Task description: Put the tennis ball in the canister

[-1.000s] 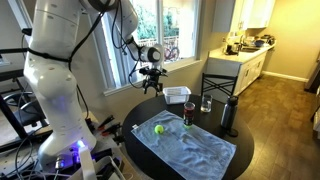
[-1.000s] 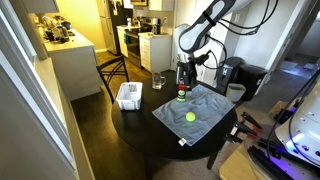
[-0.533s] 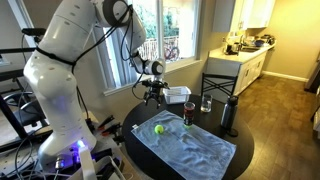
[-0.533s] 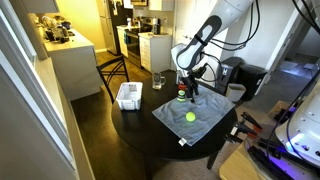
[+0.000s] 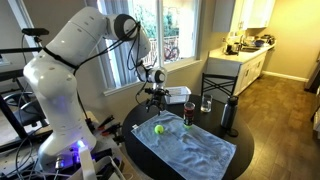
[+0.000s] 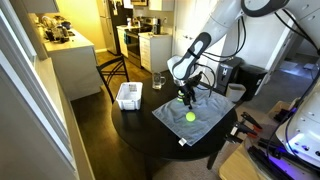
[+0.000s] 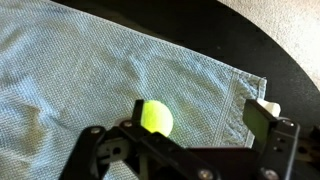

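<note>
Approach step: gripper [image 7: 180, 135] is hovering above the tennis ball [image 7: 155, 117], jaws spread wide, holding nothing. Ball is sitting on the blue towel [image 5: 195, 148], canister [image 5: 189, 113] standing upright near it. Next move looks like: centre over ball, descend, close, then line up carefully with the narrow canister mouth

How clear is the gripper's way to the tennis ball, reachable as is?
Probably yes: the gripper hovers open above the tennis ball, which lies bare on the cloth; the canister stands off to one side, nothing between.
</note>
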